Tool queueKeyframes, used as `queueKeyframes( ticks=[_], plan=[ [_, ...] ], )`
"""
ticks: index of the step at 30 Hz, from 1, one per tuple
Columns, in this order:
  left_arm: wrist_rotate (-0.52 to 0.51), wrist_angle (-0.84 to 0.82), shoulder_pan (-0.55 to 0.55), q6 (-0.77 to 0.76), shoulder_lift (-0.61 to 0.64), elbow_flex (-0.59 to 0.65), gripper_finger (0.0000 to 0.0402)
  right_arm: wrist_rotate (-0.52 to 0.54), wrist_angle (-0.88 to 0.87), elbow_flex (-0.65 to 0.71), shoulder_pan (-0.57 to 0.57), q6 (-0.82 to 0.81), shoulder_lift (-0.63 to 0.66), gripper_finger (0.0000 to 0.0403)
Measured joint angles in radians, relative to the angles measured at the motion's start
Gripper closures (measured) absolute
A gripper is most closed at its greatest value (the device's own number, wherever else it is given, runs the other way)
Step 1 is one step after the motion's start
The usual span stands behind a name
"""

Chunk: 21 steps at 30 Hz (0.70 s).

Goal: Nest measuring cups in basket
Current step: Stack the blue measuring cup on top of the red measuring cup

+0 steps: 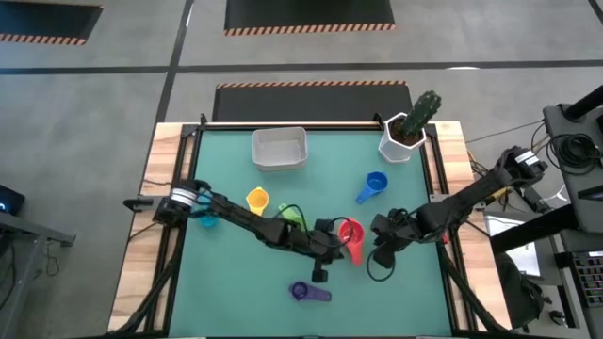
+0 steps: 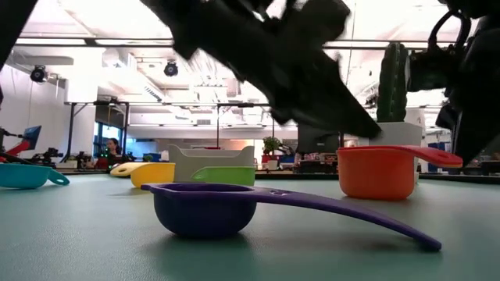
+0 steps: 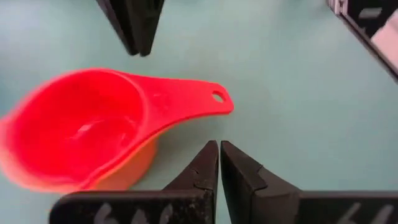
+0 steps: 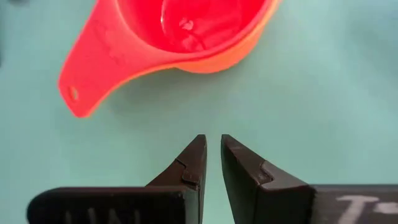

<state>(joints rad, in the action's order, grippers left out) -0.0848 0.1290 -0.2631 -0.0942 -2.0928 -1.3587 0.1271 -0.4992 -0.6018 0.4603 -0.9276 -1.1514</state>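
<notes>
A red measuring cup (image 1: 350,231) sits nested inside an orange one (image 2: 375,178) at the table's middle, with its handle (image 3: 199,99) pointing toward the near edge. My left gripper (image 3: 219,163) is shut just left of this pair and touches nothing. My right gripper (image 4: 212,155) is on the pair's right side, its fingers nearly together and also clear. The purple cup (image 1: 306,292) rests on its base near the front edge. Yellow (image 1: 256,199), green (image 1: 292,217), teal (image 1: 205,222) and blue (image 1: 374,185) cups stand apart. The white basket (image 1: 279,149) is at the far side and holds nothing.
A white faceted pot with a green cactus (image 1: 408,132) stands at the far right corner. The left arm (image 1: 245,217) stretches across the yellow, green and teal cups. Bare green mat lies between the basket and the nested pair.
</notes>
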Motion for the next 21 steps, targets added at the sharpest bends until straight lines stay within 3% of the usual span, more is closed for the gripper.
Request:
queueKeyframes(
  ticks=[3,10,15,21],
  plan=[
    [-0.08,-0.068,-0.012,0.071,0.101,0.036,0.0402,0.013,-0.017,0.0,0.0,-0.001,0.063,0.0365],
    [-0.223,-0.06,-0.03,0.186,0.421,0.261,0.0402,0.139,-0.01,0.0,0.002,0.027,0.172,0.0365],
    [-0.248,-0.061,-0.029,0.19,0.652,0.417,0.0402,0.184,0.033,0.0,-0.012,0.064,0.196,0.0365],
    [-0.362,-0.065,-0.029,0.209,0.881,0.567,0.0402,0.188,0.061,-0.038,-0.075,0.113,0.181,0.0365]
  ],
)
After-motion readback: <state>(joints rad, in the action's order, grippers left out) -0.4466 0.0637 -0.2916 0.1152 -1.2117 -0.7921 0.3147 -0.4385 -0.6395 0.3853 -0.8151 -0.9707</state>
